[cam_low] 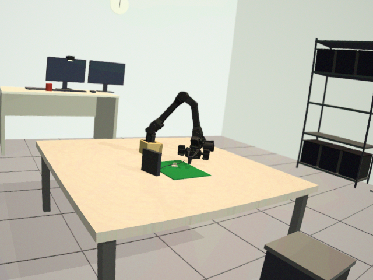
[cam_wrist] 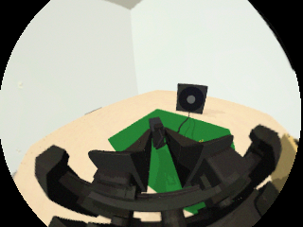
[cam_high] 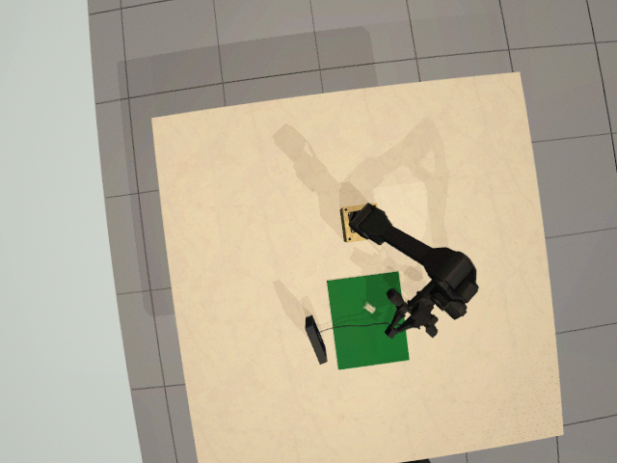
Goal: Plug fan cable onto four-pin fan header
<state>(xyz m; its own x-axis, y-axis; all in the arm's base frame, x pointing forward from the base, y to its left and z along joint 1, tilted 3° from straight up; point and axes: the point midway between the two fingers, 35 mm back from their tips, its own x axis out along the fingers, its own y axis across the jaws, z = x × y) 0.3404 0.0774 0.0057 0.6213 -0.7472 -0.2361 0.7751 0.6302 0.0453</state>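
The green board (cam_high: 359,351) (cam_low: 183,175) (cam_wrist: 134,130) lies flat on the table. The small whitish header (cam_high: 369,308) (cam_low: 174,165) stands on it; in the wrist view only a small yellowish bit shows there beside the right finger. The black square fan (cam_high: 315,340) (cam_low: 151,161) (cam_wrist: 191,99) stands upright beside the board. Its thin dark cable (cam_high: 353,325) (cam_wrist: 182,127) runs over the board to my gripper (cam_high: 390,331) (cam_low: 189,161) (cam_wrist: 157,130). The gripper is shut on the dark plug (cam_wrist: 155,125), above the board's edge, away from the header. The plug's pin side is hidden.
The arm's tan base block (cam_high: 347,231) (cam_low: 150,147) sits on the table (cam_high: 249,224) (cam_low: 126,195) behind the board. The fan stands at the opposite side of the board from the gripper, with the cable between them.
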